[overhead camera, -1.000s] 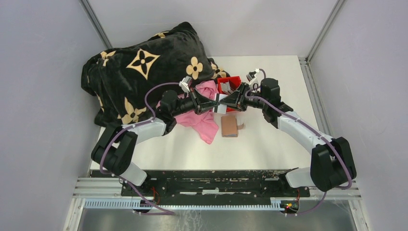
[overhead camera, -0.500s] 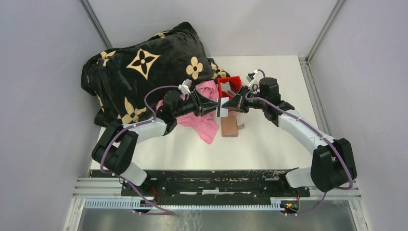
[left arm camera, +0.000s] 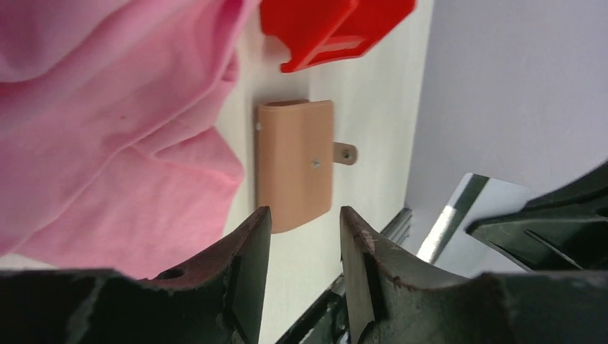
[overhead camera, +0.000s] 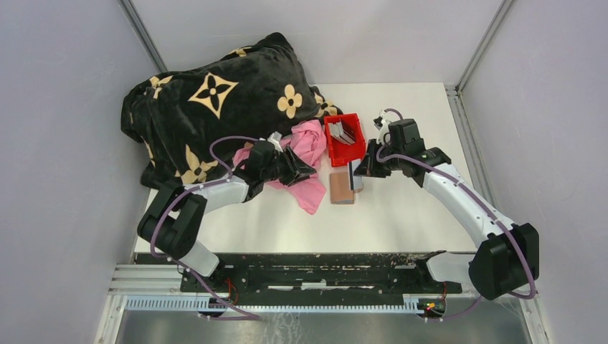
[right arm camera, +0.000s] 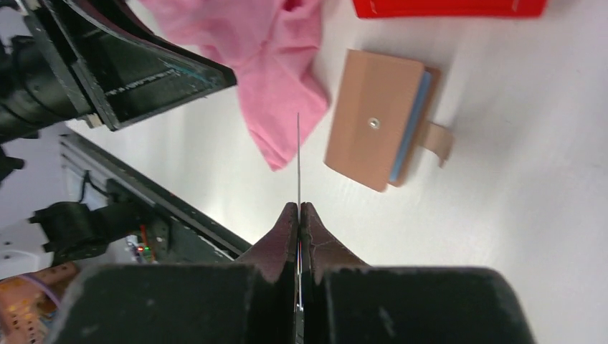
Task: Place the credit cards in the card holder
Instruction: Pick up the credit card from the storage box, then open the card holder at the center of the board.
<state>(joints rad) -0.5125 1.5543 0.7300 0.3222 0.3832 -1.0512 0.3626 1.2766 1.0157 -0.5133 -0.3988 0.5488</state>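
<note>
from above, the right fingers [overhead camera: 366, 167] are pinched shut on one card [overhead camera: 355, 174], close by the right side of the brown card holder [overhead camera: 340, 188], which lies folded on the bench [overhead camera: 401, 215]; more cards [overhead camera: 343, 132] stand in the red bin [overhead camera: 345, 155] behind it. the left fingers [overhead camera: 300, 167] hover over the pink cloth [overhead camera: 310, 193]

in the left wrist view they are half spread and empty, with the holder just ahead

in the right wrist view the card shows edge-on: thin, stiff, light, probably slippery, so a firm pinch at one end seems right. a blue card [right arm camera: 412, 122] sits inside the holder. the holder looks soft and may slide. free bench lies to the right; the cloth and the bin crowd the left and the back
</note>
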